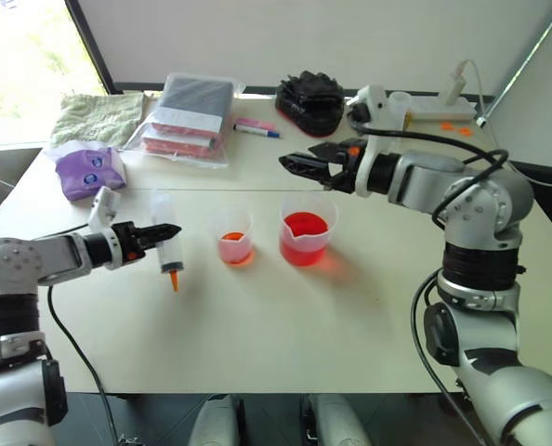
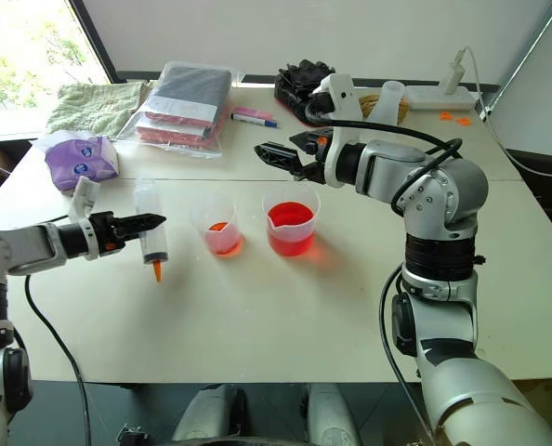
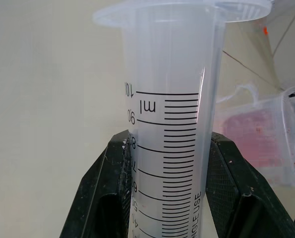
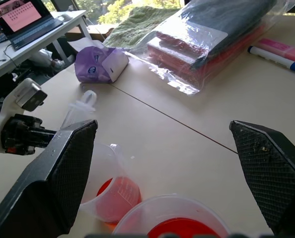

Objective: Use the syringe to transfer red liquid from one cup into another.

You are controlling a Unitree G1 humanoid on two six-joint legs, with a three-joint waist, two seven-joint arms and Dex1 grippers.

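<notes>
My spot's a big cream table [image 1: 285, 344] shoved against a plain white wall [image 1: 304, 37]. Bright window [image 1: 20, 65] off to my left, daylight and green trees outside. A side desk [image 4: 48, 37] carries an open laptop [image 4: 21, 17].

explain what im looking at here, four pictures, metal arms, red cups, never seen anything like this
It is a two-armed robot at a white table. Two pictures come from cameras in its head, looking down over both arms. The other two come from cameras on its wrists, looking along each tool's black fingers. The left tool is shut on a big clear syringe, held upright with its orange tip down, beside a small cup with a little red liquid. The right tool hangs open above a wider cup holding more. Behind lie a towel, tissues and a bagged bundle.
</notes>
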